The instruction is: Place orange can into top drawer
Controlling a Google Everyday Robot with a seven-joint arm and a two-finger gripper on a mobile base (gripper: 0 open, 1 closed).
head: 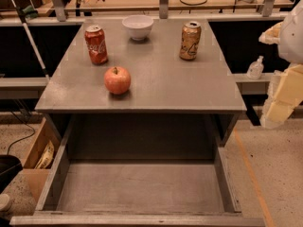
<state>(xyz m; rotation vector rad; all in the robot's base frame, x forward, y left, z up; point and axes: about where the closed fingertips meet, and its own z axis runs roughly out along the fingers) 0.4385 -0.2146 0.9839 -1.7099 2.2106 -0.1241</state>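
The orange can (190, 40) stands upright at the back right of the grey cabinet top (165, 89). It is golden-bronze with pale swirls and a silver top. The top drawer (139, 186) is pulled wide open below the front edge, and its flat grey bottom is bare. My gripper (280, 98) shows as pale cream parts at the right edge of the view. It is off the cabinet's right side, well right of the orange can and apart from it. It holds nothing that I can see.
A red Coca-Cola can (96, 44) stands at the back left and a white bowl (138, 27) at the back middle. A red apple (117, 80) sits left of centre. A small clear bottle (255, 68) is on a ledge to the right. A cardboard box (40, 155) stands left of the drawer.
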